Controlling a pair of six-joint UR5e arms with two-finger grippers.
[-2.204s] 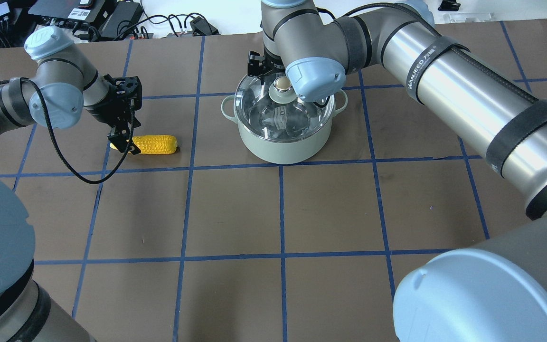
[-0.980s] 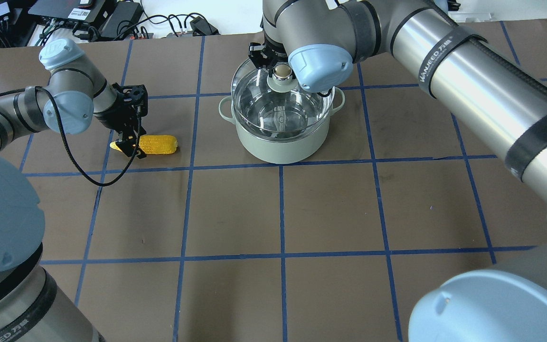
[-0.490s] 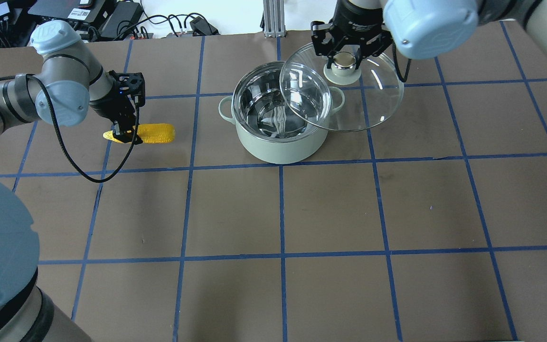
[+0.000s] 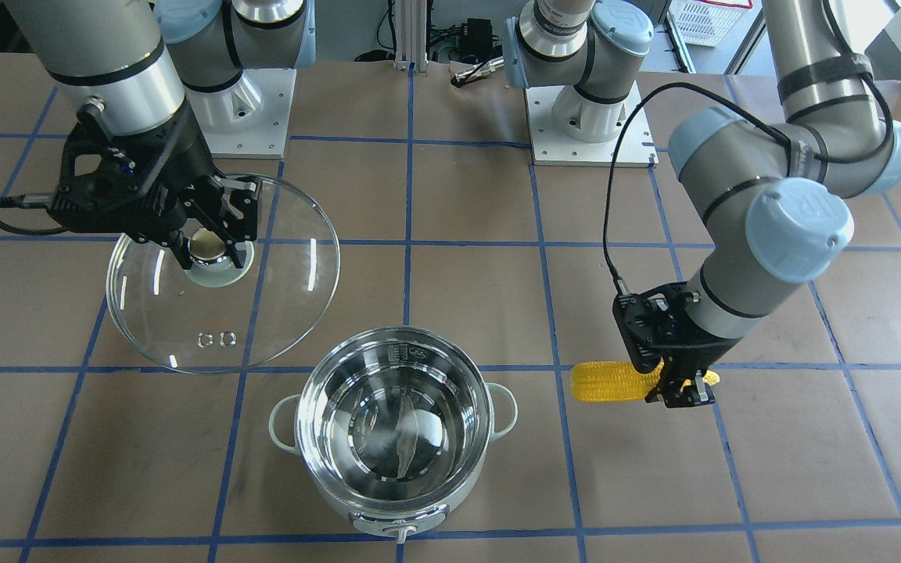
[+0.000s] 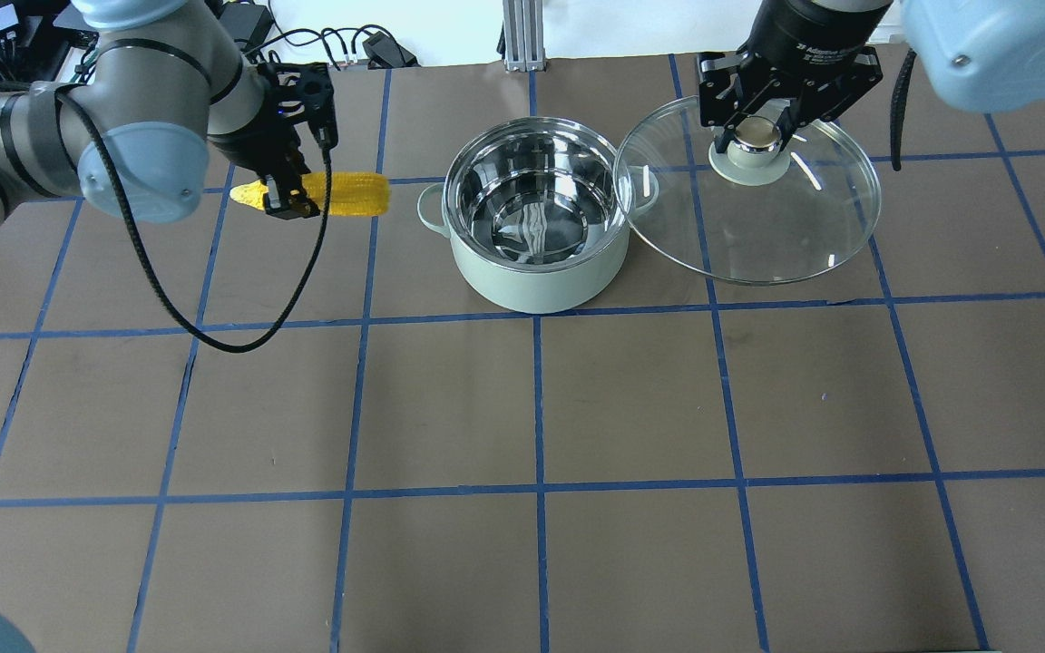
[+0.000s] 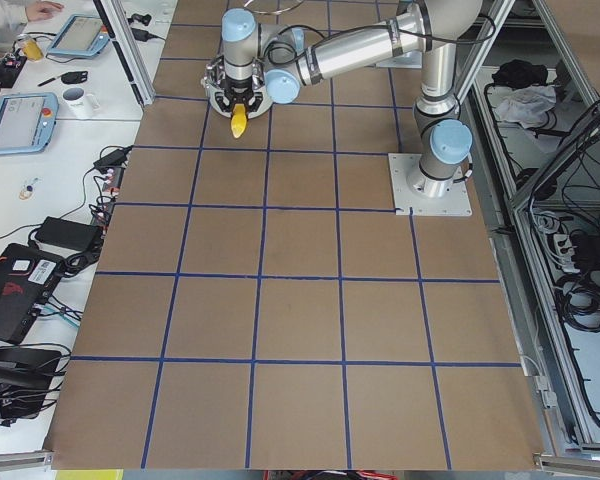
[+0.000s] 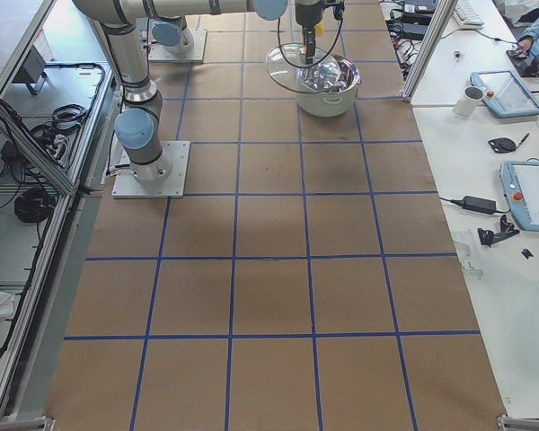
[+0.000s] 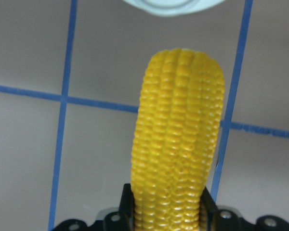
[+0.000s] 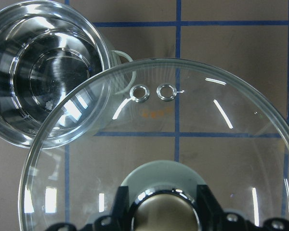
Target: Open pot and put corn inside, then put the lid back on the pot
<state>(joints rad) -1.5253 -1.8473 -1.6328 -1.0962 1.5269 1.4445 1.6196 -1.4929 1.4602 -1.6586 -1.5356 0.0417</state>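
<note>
I am holding two things at once. My left gripper (image 5: 291, 195) is clamping the corn (image 5: 355, 193) by its tapered end, the fingers pressing on either side of the cob so that only the yellow tip is poking out behind them. The cob is lying roughly level, with its blunt end pointing toward the pot (image 5: 536, 272) and stopping just short of the near loop handle. In the left wrist view the bumpy kernels are filling the middle of the picture, and a pale curve of the pot is showing just past the blunt end at the top edge. My right gripper (image 5: 758, 134) is closing on the knob (image 9: 164, 211) of the lid (image 5: 758, 227), one finger on each side of the ball, and the clear glass dome is hanging under it off to my right of the pot. From overhead the lid's edge is overlapping the pot's right-hand handle. In the front-facing view the lid and the pot are standing apart. The two vent rings (image 9: 139, 92) are sitting side by side on the glass, on the side toward the operators. The pot itself is standing uncovered on the brown table (image 5: 450, 399) between my two grippers, its shiny steel inside showing nothing but reflections.
</note>
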